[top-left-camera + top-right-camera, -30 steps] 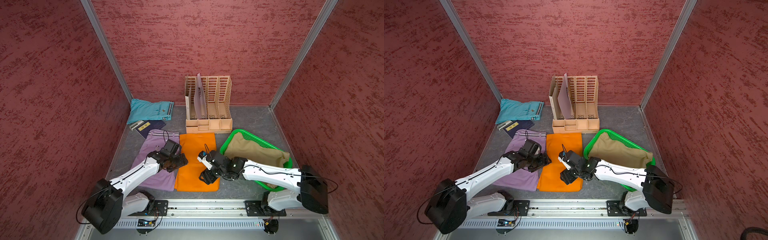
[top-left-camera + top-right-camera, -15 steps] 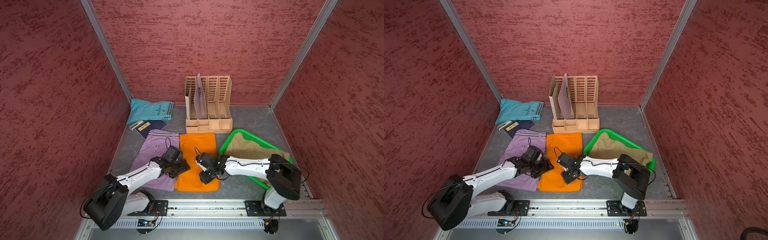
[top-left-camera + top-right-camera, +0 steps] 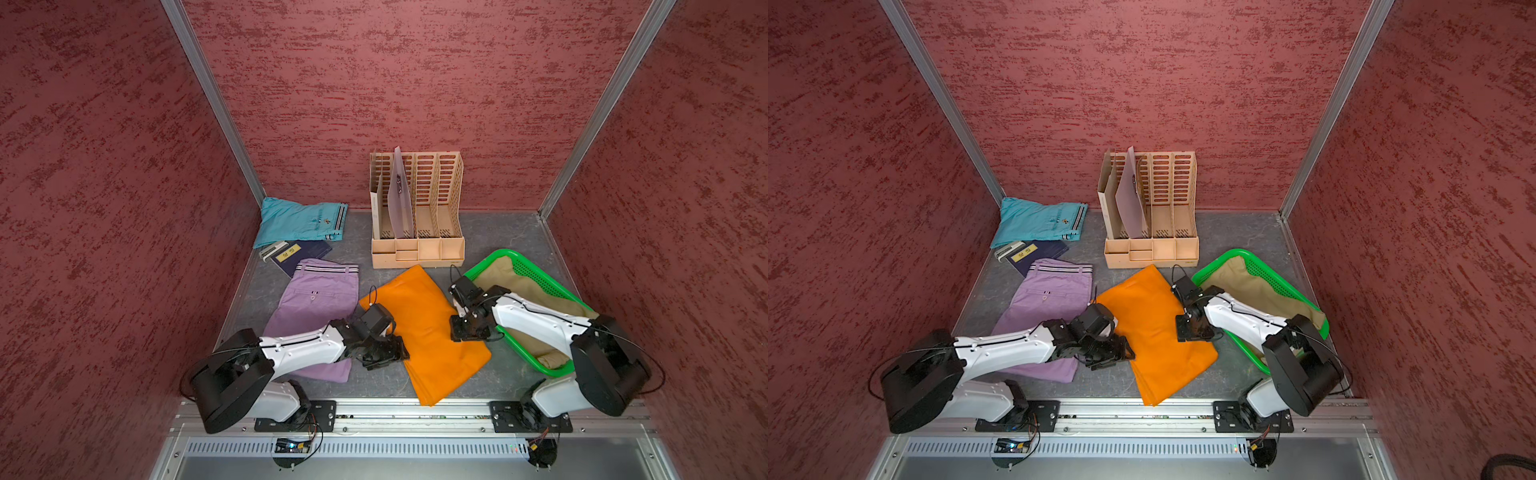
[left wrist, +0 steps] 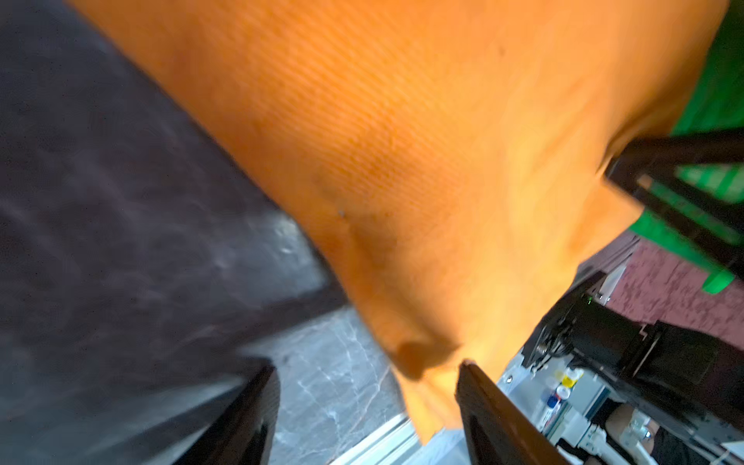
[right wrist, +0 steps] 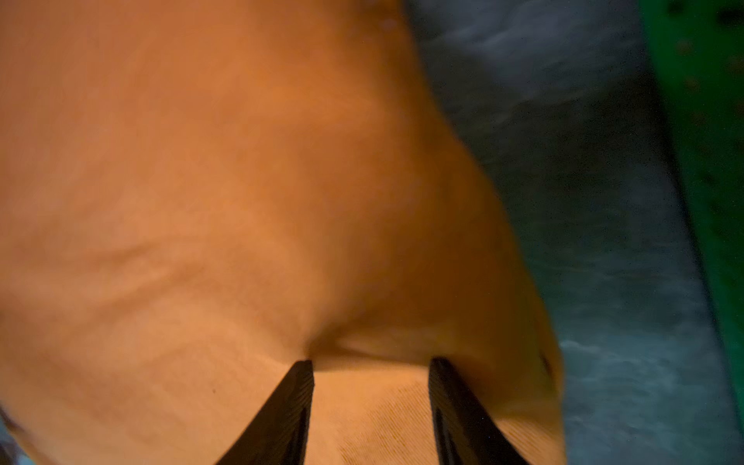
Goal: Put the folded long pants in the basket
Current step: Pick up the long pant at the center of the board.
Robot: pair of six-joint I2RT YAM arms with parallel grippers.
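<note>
Orange pants [image 3: 424,328] are at right gripper [image 5: 371,362], fingers of both grippers [image 4: 364,364] apart; khaki pants [image 3: 523,286] in 3 o'clock green basket [image 3: 540,274]; lilac pants [image 3: 316,299], turquoise pants [image 3: 295,218] outstanding.

Both wrist views are blurred. The orange pants [image 4: 422,141] run past the frame edges there, and a grip by the left gripper [image 4: 366,365] or the right gripper [image 5: 371,361] cannot be confirmed. In both top views, the right arm [image 3: 536,320] covers part of the khaki pants [image 3: 503,270], and the left arm [image 3: 303,351] covers the near end of the lilac pants [image 3: 320,299].
</note>
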